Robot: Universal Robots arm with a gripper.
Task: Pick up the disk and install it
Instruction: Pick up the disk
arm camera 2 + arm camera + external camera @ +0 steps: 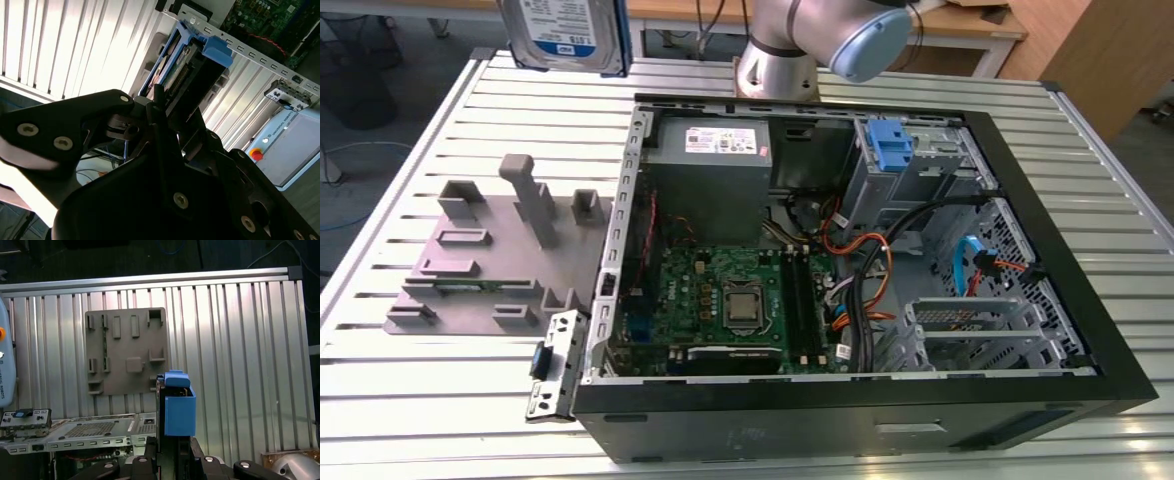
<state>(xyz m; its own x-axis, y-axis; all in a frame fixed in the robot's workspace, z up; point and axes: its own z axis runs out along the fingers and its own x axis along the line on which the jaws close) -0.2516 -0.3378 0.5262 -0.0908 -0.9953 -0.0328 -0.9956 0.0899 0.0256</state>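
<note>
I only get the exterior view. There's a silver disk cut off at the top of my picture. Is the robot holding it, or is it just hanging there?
Observer: It's held. In the second wrist view the black jaws are shut on one end of the disk.
Operator: What's the blue strip along its side?
Observer: That's a blue carrier bracket framing the disk. In the first wrist view its blue end sticks out away from the jaws.
Operator: What's underneath that end?
Observer: In the first wrist view that end shows against the slatted table, near a corner of the grey holder plate.
</note>
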